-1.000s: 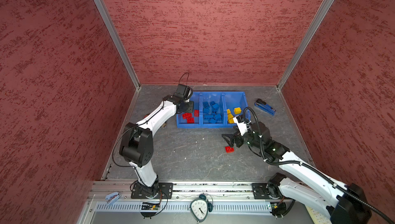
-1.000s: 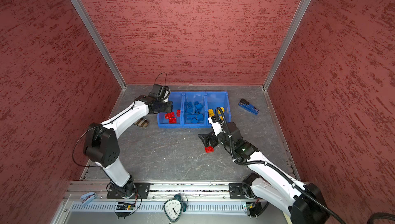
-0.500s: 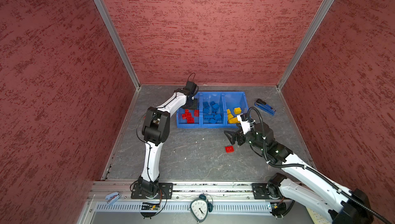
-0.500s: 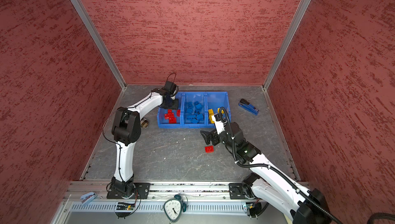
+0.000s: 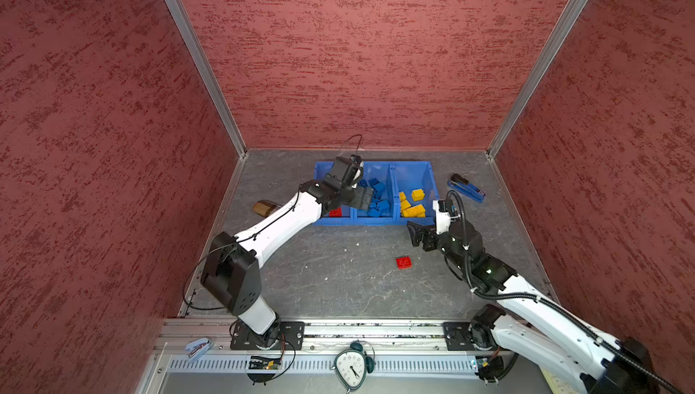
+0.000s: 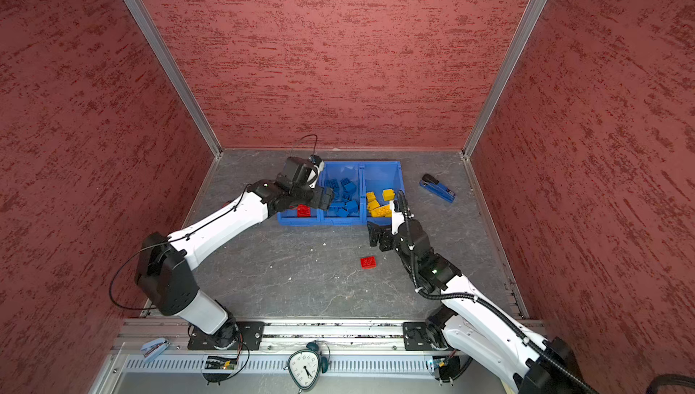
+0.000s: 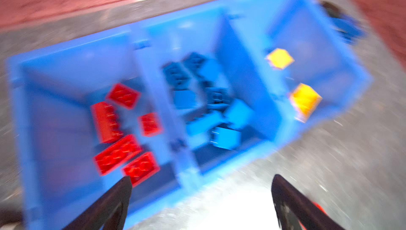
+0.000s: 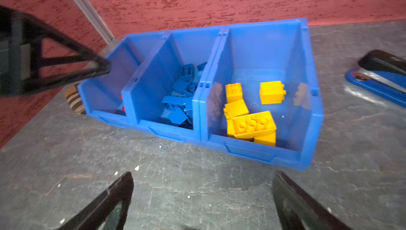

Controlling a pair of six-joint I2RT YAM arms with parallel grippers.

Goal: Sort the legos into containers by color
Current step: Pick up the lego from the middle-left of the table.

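**Q:** What had just changed at the left hand (image 7: 201, 180)?

**A:** Its jaws had gone from nearly closed to fully wide above the end bin (image 7: 55, 68) of the containers (image 5: 376, 221). Nothing lay between them. Several red legos (image 7: 118, 154) lay in that bin, so a red piece had probably just been delivered.

**Q:** And the right hand (image 8: 203, 178)?

**A:** Wide, empty, touching nothing. It had backed away from the one red brick (image 5: 403, 262) left on the worktop (image 5: 338, 279). The blue legos (image 5: 378, 196) and yellow legos (image 5: 413, 204) were binned. That brick appeared to be the last.
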